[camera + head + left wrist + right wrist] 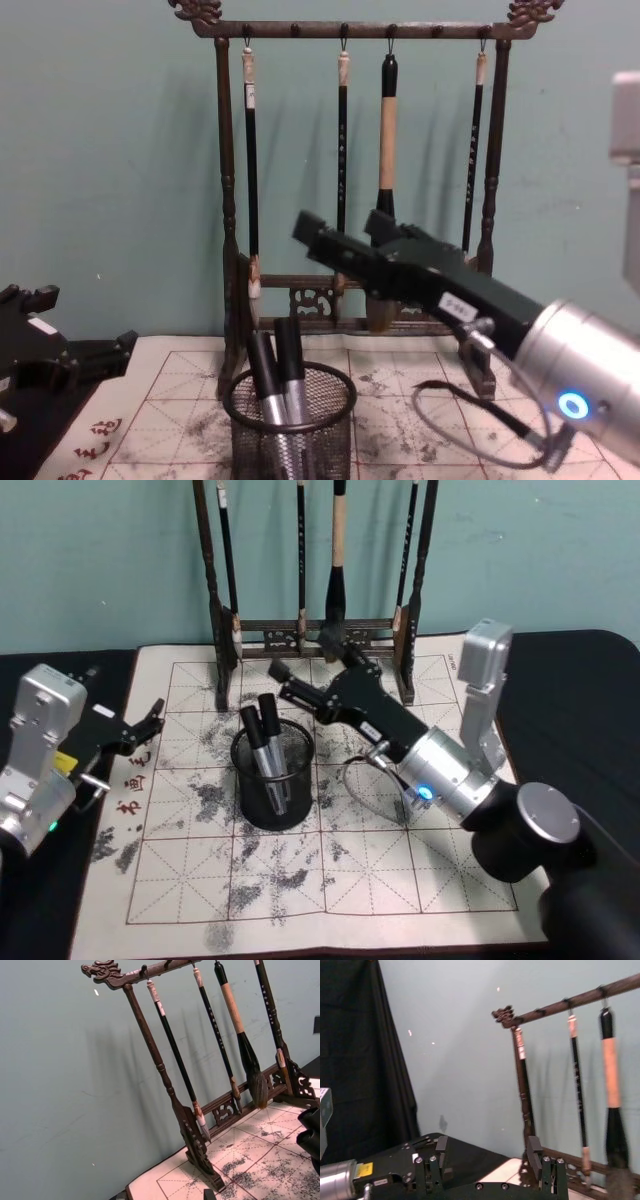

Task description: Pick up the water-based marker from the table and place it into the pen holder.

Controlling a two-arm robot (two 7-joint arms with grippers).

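On the desk (560, 670), the short black wire-mesh pen holder (273, 780) stands mid-mat with two markers (264, 742) sticking up from it. The tall dark wooden brush rack (310, 630) walls off the mat's far edge. The white grid mat's near half (330, 880) lies open. The right hand (283, 680), fingers apart, hangs between rack and holder.

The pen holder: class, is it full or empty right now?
Neither: the pen holder holds two markers leaning inside, with room left.
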